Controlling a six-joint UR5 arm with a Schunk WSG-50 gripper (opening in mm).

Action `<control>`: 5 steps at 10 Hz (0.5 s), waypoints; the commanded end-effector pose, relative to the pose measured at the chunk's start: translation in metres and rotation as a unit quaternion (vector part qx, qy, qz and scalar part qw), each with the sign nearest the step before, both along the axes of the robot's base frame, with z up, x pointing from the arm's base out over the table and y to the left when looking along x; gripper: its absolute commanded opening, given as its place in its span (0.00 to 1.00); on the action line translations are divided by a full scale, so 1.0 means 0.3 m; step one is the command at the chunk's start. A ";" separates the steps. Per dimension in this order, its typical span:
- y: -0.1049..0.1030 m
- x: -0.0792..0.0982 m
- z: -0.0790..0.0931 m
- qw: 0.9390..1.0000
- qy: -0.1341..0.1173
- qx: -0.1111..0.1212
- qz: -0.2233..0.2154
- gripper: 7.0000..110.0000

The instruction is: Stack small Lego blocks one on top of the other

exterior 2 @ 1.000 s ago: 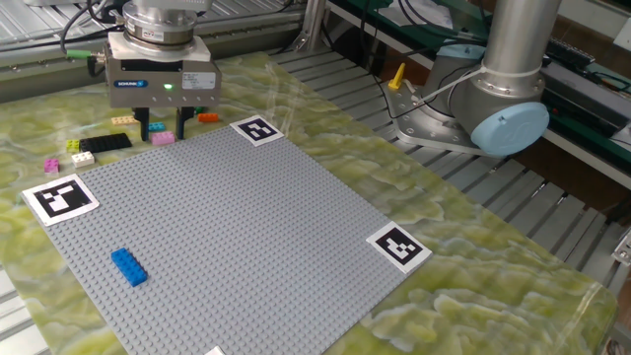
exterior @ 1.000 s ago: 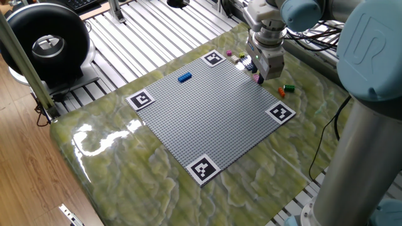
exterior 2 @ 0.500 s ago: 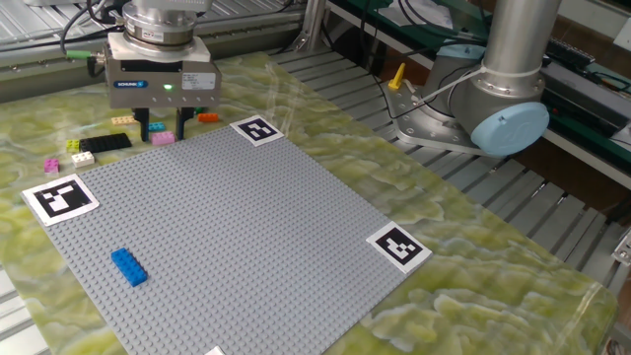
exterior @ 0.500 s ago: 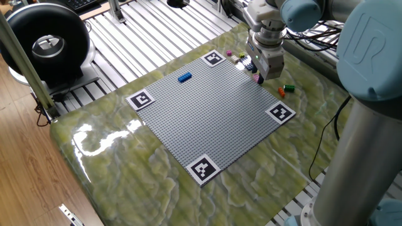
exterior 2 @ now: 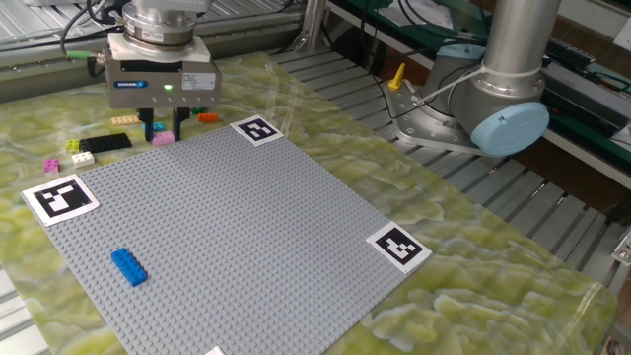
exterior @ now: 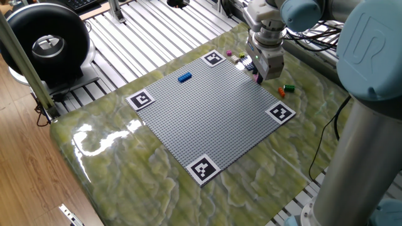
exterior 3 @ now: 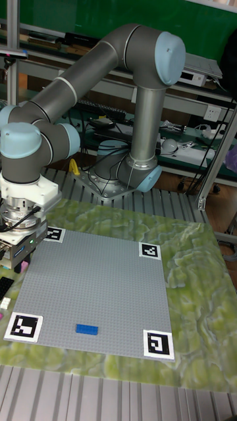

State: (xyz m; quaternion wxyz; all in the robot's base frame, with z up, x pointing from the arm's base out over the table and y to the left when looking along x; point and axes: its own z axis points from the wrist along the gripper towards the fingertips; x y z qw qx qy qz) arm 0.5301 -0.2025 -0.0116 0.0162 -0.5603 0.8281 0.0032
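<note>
The blue small Lego block (exterior 2: 128,266) lies flat on the grey baseplate (exterior 2: 246,227) near its left front; it also shows in one fixed view (exterior: 184,77) and the tall fixed view (exterior 3: 86,329). The magenta-pink block (exterior 2: 163,138) sits at the baseplate's far edge. My gripper (exterior 2: 164,129) hangs straight over it, pointing down. Its fingers (exterior 2: 178,123) stand either side of the pink block with a small gap showing. In one fixed view the gripper (exterior: 260,75) hides most of the pink block (exterior: 259,79).
Loose bricks lie off the plate beside the gripper: a black piece (exterior 2: 104,143), yellow (exterior 2: 74,146), white (exterior 2: 84,156), a small pink one (exterior 2: 51,165) and orange (exterior 2: 207,117). Orange (exterior: 281,91) and green (exterior: 289,87) bricks lie nearby. Marker squares (exterior 2: 258,129) sit at the plate's corners.
The two fingers have moved a little closer together around the pink block. The arm and both blocks have stayed where they were.
</note>
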 end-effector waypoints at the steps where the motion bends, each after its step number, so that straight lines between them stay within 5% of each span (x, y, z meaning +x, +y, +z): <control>1: 0.002 0.006 0.003 1.000 -0.004 0.004 -0.006 0.15; 3: 0.001 0.016 0.003 1.000 -0.010 0.005 -0.015 0.15; 4: -0.001 0.019 0.003 1.000 -0.014 0.005 -0.022 0.00; 5: 0.004 0.022 0.004 0.999 -0.019 0.012 -0.033 0.00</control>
